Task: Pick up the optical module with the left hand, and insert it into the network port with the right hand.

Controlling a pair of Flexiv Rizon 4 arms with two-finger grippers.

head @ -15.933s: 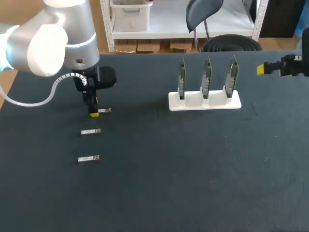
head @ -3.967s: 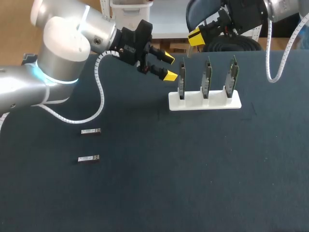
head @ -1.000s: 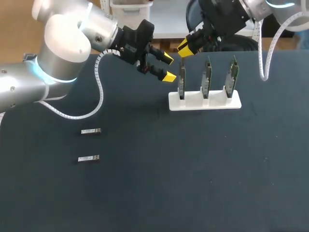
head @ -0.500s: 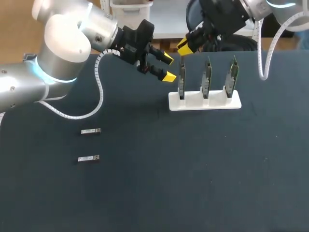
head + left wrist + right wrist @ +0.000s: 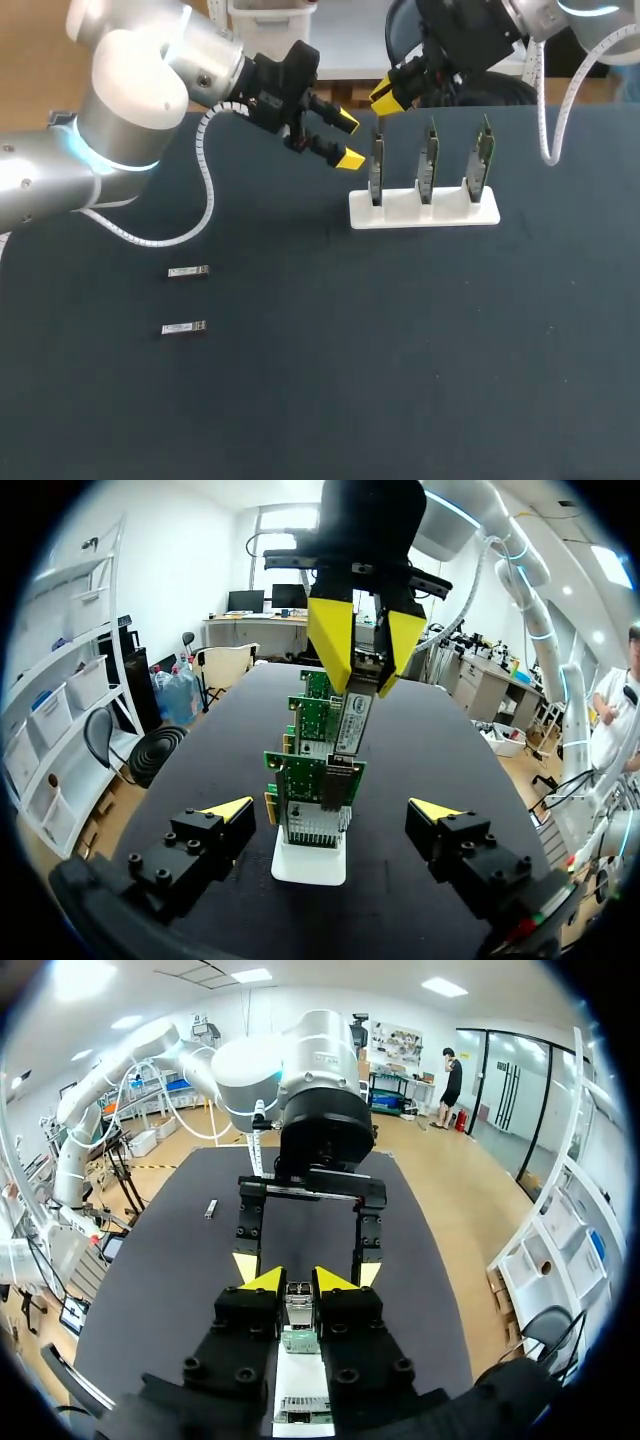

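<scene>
My right gripper point(image 5: 386, 97) hangs over the leftmost network card point(image 5: 376, 166) in the white rack point(image 5: 424, 212) and is shut on a silver optical module point(image 5: 352, 718). The module points down, its lower end at the metal port point(image 5: 338, 785) on that card's top edge. From the right wrist, the module point(image 5: 298, 1308) sits between that gripper's point(image 5: 298, 1280) yellow tips, above the card point(image 5: 300, 1407). My left gripper point(image 5: 348, 140) is open and empty, just left of the rack; in its own view the gripper point(image 5: 332, 810) flanks the row of cards.
Two more cards point(image 5: 428, 160) point(image 5: 484, 158) stand in the rack to the right. Two spare modules point(image 5: 188, 271) point(image 5: 184, 328) lie on the black table at the left, well away from both arms.
The right gripper with the module has moved across from the far right to above the leftmost card. The left arm has risen and moved to the rack; the rack and the two spare modules have stayed put.
</scene>
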